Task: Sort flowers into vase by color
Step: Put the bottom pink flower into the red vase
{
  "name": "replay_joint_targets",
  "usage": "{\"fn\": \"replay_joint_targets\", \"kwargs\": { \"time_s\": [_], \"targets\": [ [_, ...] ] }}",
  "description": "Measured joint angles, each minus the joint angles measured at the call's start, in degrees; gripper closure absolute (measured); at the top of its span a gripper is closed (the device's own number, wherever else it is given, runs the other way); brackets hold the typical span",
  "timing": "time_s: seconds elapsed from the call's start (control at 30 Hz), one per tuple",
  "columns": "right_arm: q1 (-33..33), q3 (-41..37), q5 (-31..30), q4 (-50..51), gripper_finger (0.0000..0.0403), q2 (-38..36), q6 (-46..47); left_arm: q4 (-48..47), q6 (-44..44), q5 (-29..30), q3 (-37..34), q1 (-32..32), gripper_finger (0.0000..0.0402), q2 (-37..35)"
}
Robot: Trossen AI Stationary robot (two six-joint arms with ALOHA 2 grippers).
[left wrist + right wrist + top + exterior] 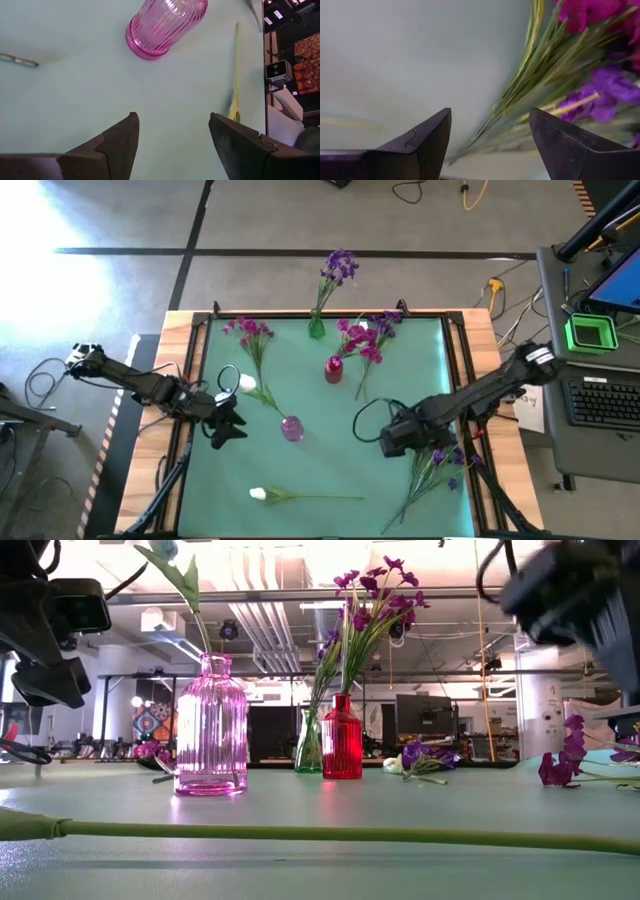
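At the top centre of the overhead frame, the green vase [316, 328] already carried a purple spray, and just below it the red vase [333, 369] held magenta stems. Centre-left, the pink vase [291, 428] had a white bud [246, 384] leaning out of it. Work remained, though: a white flower [259, 494] lay flat near the bottom edge, a magenta sprig [248, 330] rested upper left, and a purple bunch [440, 464] sprawled lower right. The right gripper [386, 442] hung over that bunch, jaws spread, holding nothing. The left gripper [222, 432] sat beside the pink vase, parted and empty too. Roughly half sorted, I'd judge.
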State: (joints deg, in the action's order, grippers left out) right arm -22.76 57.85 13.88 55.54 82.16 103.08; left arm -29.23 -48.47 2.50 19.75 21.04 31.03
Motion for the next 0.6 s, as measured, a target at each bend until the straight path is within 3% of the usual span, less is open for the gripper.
{"fn": "replay_joint_targets", "kwargs": {
  "time_s": [0.4,0.6],
  "targets": [
    [-3.0,-1.2,1.4,-0.1,0.0174,12.4,2.6,-0.3,1.5,0.1,0.0,0.0,0.0171,0.0],
    [-2.7,-1.0,-0.5,-1.1,0.0188,15.6,-0.3,-0.3,3.0,1.5,0.0,0.0,0.0171,0.0]
  ]
}}
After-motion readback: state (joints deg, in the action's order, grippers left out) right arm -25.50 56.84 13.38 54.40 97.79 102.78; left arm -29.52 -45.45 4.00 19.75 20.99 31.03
